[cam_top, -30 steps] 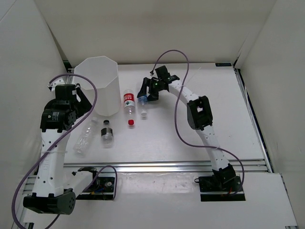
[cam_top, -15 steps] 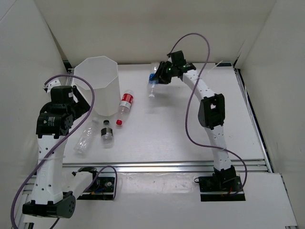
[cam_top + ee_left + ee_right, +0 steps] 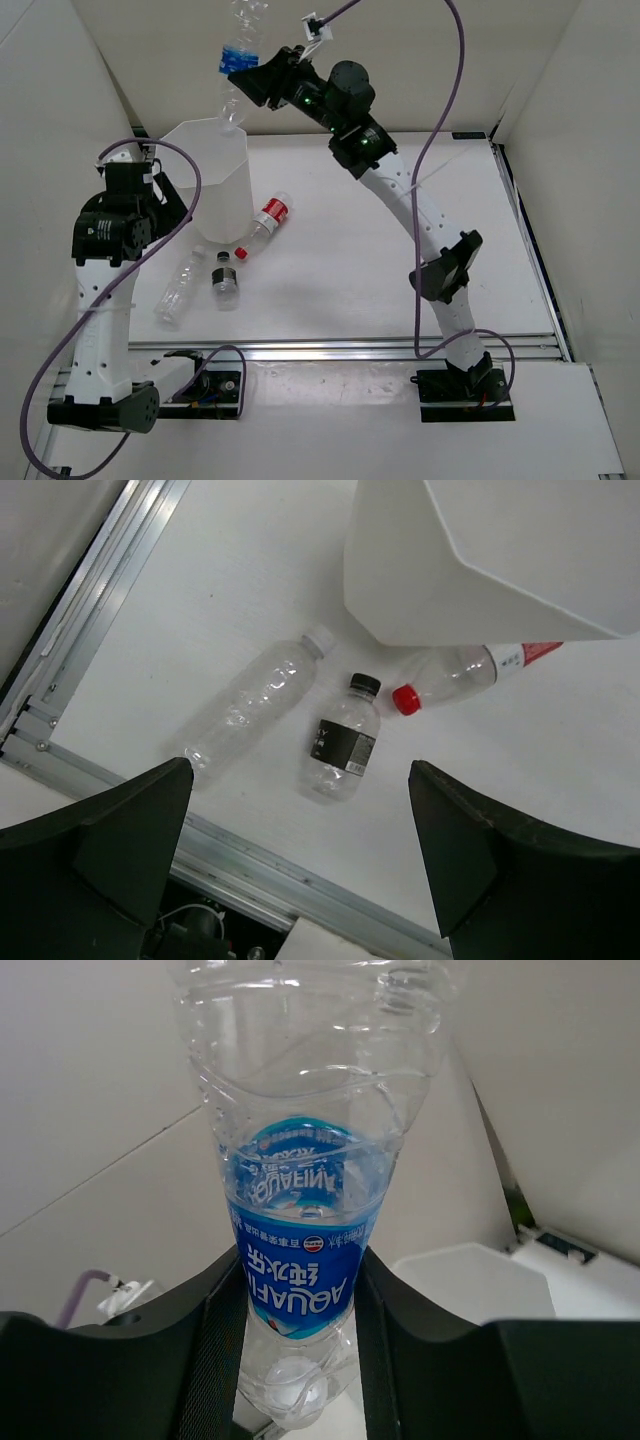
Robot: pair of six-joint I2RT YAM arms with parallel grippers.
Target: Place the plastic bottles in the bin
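Note:
My right gripper [image 3: 252,76] is raised high and shut on the blue-label bottle [image 3: 240,40], which hangs cap down just above the rim of the tall white bin [image 3: 215,190]. In the right wrist view the bottle [image 3: 300,1250] sits between the fingers [image 3: 215,1330], with the bin [image 3: 470,1280] below. The red-label bottle [image 3: 262,223] lies beside the bin. The black-label bottle [image 3: 223,278] and the crushed bottle [image 3: 177,290] lie on the table in front of it. My left gripper [image 3: 298,772] is open and empty above the black-label bottle [image 3: 343,742], the crushed bottle [image 3: 250,702] and the red-label bottle [image 3: 455,673].
White walls enclose the table on three sides. A metal rail [image 3: 350,348] runs along the near edge. Purple cables loop off both arms [image 3: 420,170]. The left arm [image 3: 110,230] stands close to the bin's left side.
My right gripper has lifted the blue-label bottle off the table and carried it up and left over the bin. The red-label bottle has shifted a little. The left arm has risen slightly.

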